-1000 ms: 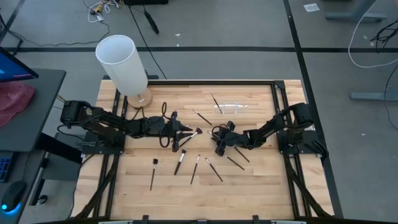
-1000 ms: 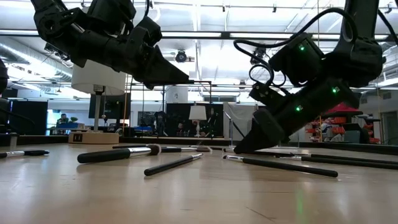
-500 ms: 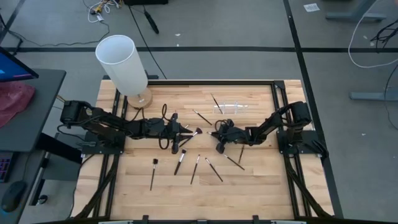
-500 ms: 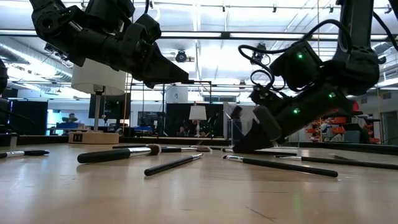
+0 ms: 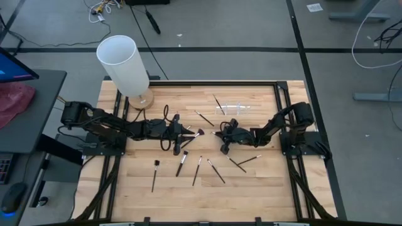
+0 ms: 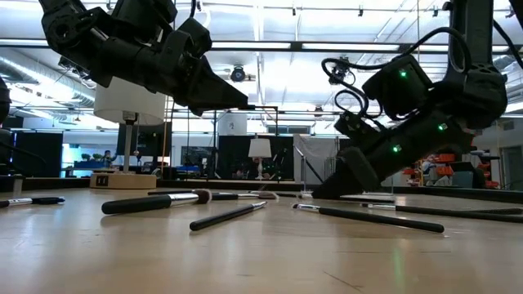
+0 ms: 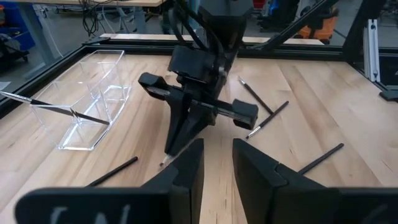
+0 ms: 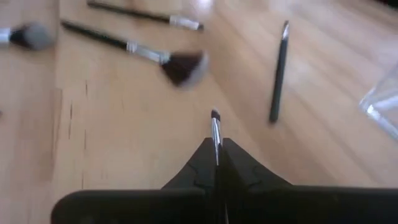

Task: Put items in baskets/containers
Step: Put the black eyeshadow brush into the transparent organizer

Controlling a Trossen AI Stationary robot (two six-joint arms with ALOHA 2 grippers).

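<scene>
Several thin makeup brushes lie flat on the wooden table, among them one near the middle and one nearer the front. The clear plastic holder stands at the far side, and a brush lies slanted across it. My right gripper is low at the table's middle, shut on a thin brush. My left gripper hangs above the table facing it, its fingers apart with nothing showing between them. My right gripper pinches a thin brush between its two fingertips, and the small bristle end and silver ferrule stick out ahead of them. The fingers slant down from the table's right side and lie along the brush. The handle behind is hidden by the gripper.
A tall white cylinder on a round wooden base stands at the far left corner. A fluffy-headed brush lies just ahead of my left gripper. Black frame rails border the table. Bare wood lies toward the near edge.
My right gripper has shut on a thin brush at the table's middle and tipped to a flatter slant, staying low. A loose brush just to its right has swung round on the table. My left gripper has kept still.
</scene>
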